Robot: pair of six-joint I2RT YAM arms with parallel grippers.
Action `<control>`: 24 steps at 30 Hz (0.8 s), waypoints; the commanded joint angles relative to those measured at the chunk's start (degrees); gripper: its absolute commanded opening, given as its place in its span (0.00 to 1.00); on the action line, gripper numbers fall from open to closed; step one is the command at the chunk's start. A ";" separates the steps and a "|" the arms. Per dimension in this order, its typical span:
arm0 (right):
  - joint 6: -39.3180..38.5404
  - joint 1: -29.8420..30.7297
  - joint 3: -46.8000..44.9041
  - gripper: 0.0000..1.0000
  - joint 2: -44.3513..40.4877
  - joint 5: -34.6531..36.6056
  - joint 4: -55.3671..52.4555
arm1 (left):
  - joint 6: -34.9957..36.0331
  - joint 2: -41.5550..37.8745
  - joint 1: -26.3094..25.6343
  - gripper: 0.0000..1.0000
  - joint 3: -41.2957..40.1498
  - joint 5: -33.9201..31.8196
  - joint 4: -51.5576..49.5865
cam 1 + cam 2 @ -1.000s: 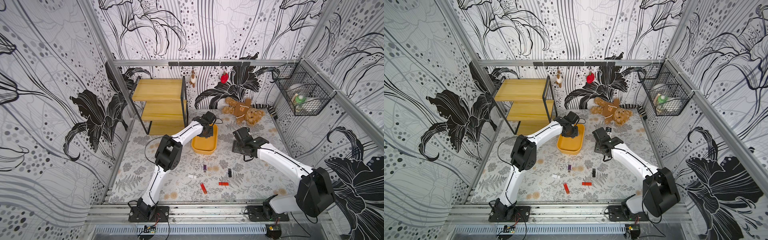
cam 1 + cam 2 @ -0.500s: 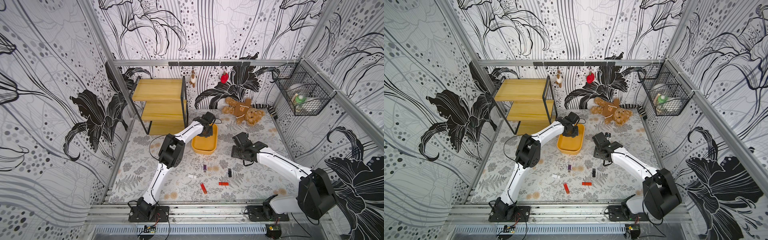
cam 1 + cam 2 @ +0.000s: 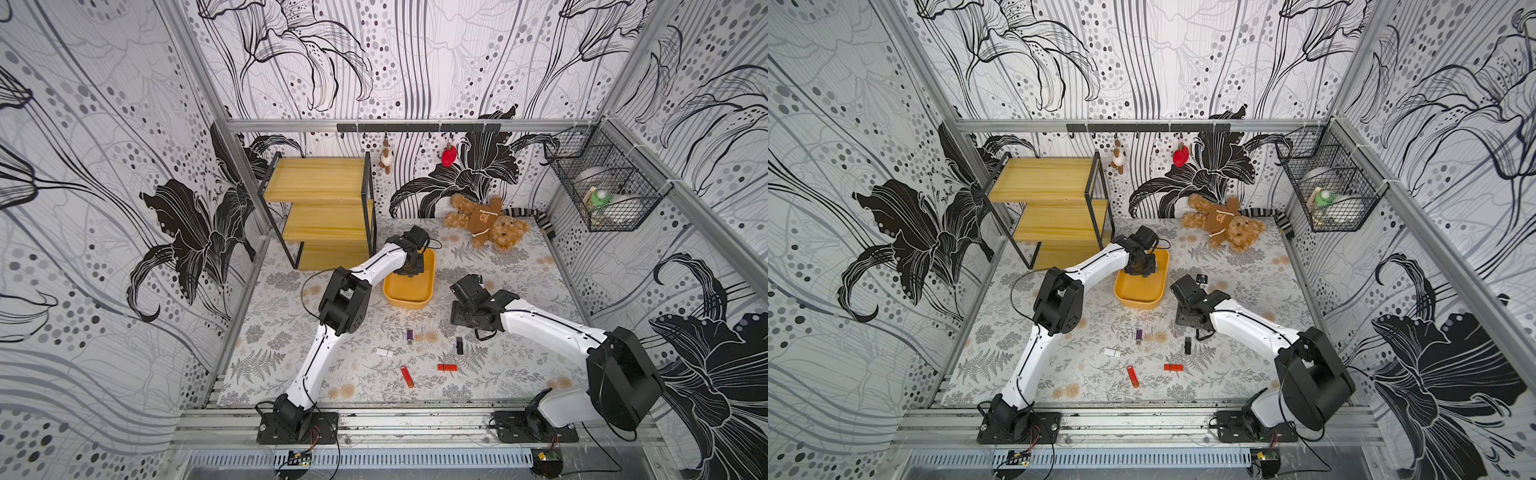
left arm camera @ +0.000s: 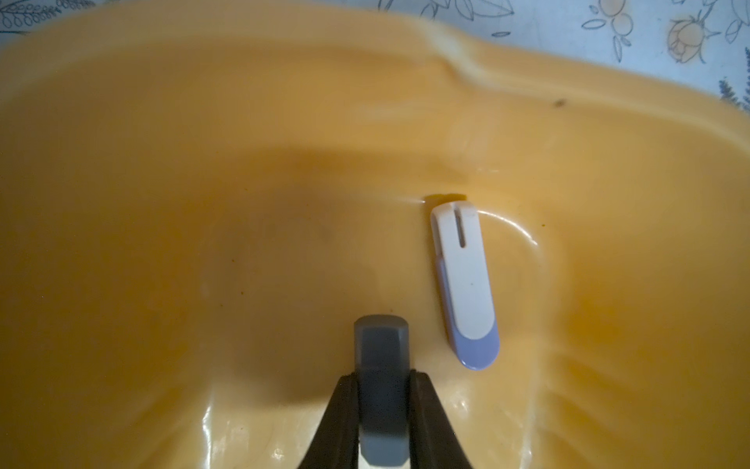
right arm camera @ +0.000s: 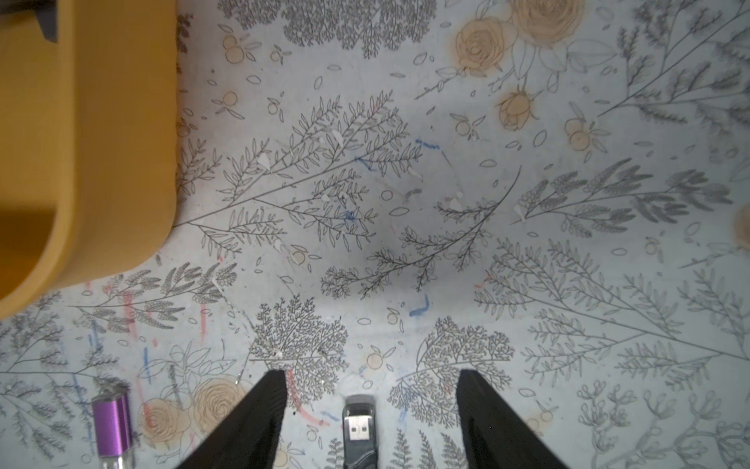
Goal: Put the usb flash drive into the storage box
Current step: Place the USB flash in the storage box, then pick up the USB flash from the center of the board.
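Done: one white-and-lilac flash drive (image 4: 464, 280) lay in the storage box (image 3: 407, 302).
In hand: the left tool (image 4: 381, 375) pinched a grey flash drive (image 4: 380, 345) low inside it (unreleased, we judged).
Left: purple drive (image 3: 409, 335), black drive (image 3: 459, 345), others on the worktop (image 3: 519, 270), 6 o'clock from the box.
Right tool (image 5: 371, 377): wide, empty, above the black drive.
Look: grey drive was short, matte, bevel-ended.

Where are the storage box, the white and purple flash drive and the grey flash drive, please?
storage box (image 3: 407, 304): in a top view, on its near outer wall.
white and purple flash drive (image 4: 464, 280): left wrist view, on its white cover.
grey flash drive (image 4: 380, 357): left wrist view, on its free end.
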 commanded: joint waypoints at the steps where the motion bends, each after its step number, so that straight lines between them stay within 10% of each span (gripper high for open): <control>1: 2.66 1.21 -1.83 0.72 -0.36 -0.47 -0.58 | 0.29 0.07 0.05 0.30 1.08 -0.30 1.74; 18: 5.77 6.53 -5.56 0.68 0.96 -4.26 0.02 | 0.57 -16.28 0.05 0.51 -0.96 -3.53 -0.68; 24: 5.87 7.25 -5.82 0.65 2.94 -4.79 0.10 | 0.09 -28.44 -0.09 0.61 -13.76 -6.92 -0.78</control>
